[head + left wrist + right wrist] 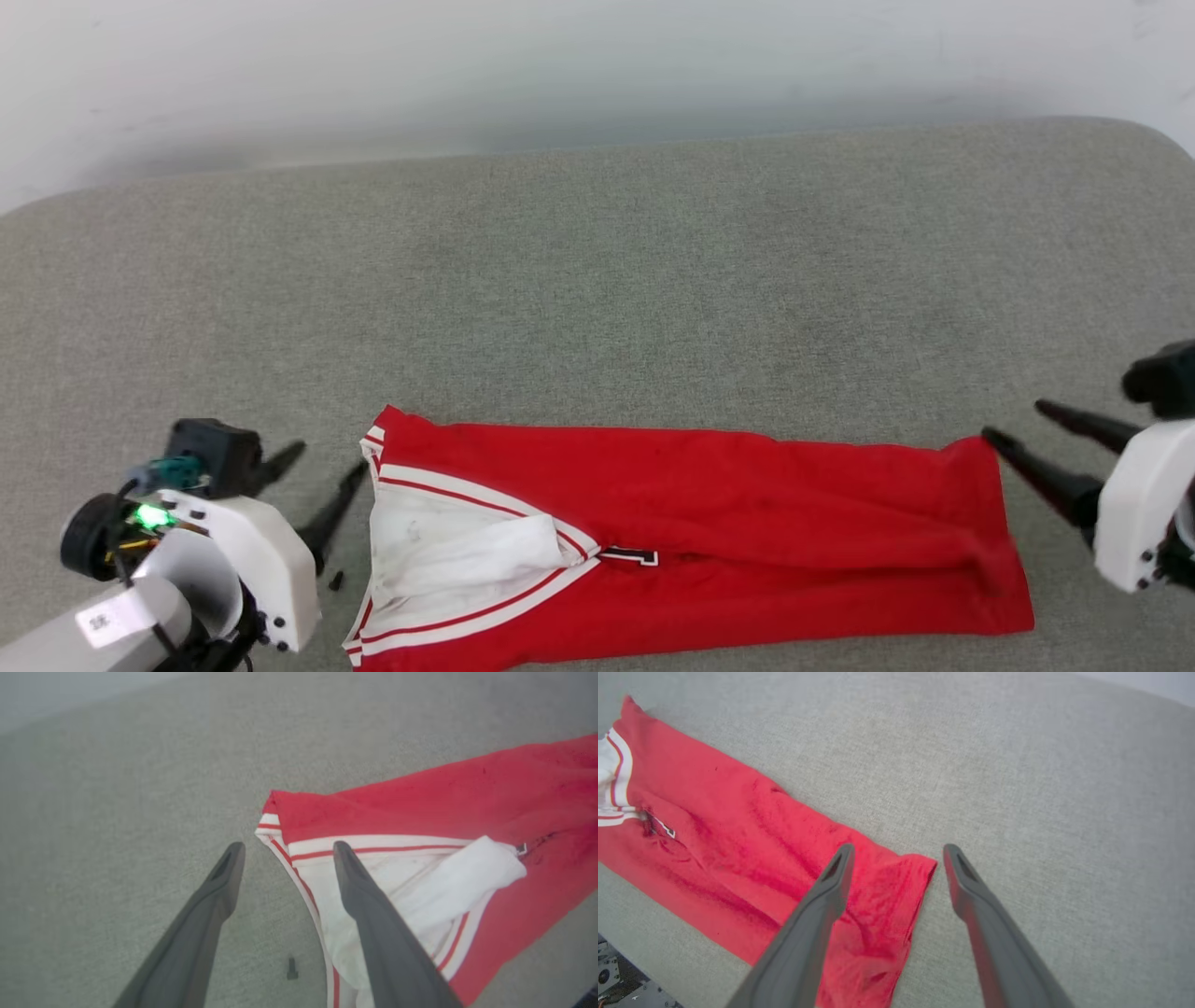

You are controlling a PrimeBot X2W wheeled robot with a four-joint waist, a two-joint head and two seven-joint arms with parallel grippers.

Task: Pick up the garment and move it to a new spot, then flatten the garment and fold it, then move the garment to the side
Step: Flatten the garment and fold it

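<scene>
Left hand (330,457) and right hand (1013,420), both spread and empty, flank the folded red jersey (747,523) on the grey surface (597,280).

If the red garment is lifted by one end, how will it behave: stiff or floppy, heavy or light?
The garment would probably hang limp: it lies flat with soft creases and a folded white sleeve. It looks thin, so likely light. Pushed across the grey fabric surface, it may bunch up rather than slide.

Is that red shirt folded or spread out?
Folded. The garment lies as a long narrow band, white sleeve doubled over it, lettering mostly hidden.
</scene>
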